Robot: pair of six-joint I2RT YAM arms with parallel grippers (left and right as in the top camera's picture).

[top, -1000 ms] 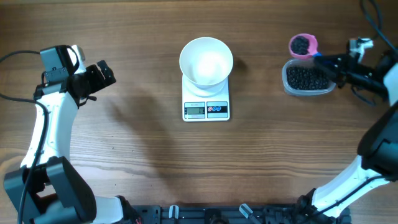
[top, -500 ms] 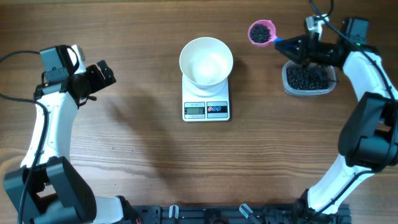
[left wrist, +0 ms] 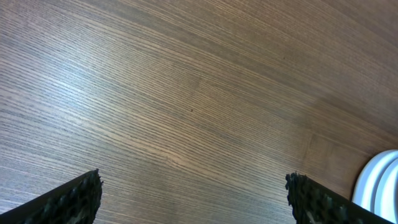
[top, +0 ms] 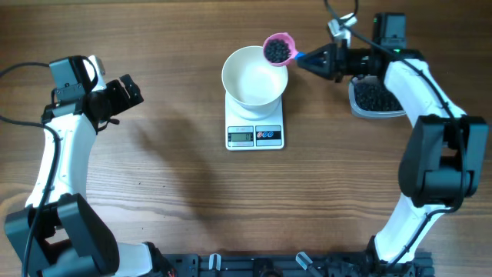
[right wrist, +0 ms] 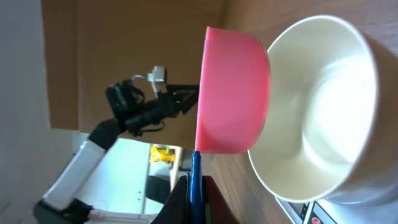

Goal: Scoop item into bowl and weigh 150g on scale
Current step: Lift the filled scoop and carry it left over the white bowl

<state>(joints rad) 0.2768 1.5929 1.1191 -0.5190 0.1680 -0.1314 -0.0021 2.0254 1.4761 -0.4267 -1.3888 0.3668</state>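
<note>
The pink scoop of black beads hangs over the bowl at its far-right rim — blue handle running rightward from the bowl into the right gripper, clamped on it. The left gripper gapes empty, well left of the bowl.

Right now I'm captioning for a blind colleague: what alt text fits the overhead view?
The right gripper holds a pink scoop of black beads over the rim of an empty white bowl on a scale. A clear tub of beads sits at right on the wooden table; the left gripper is open at left.
</note>
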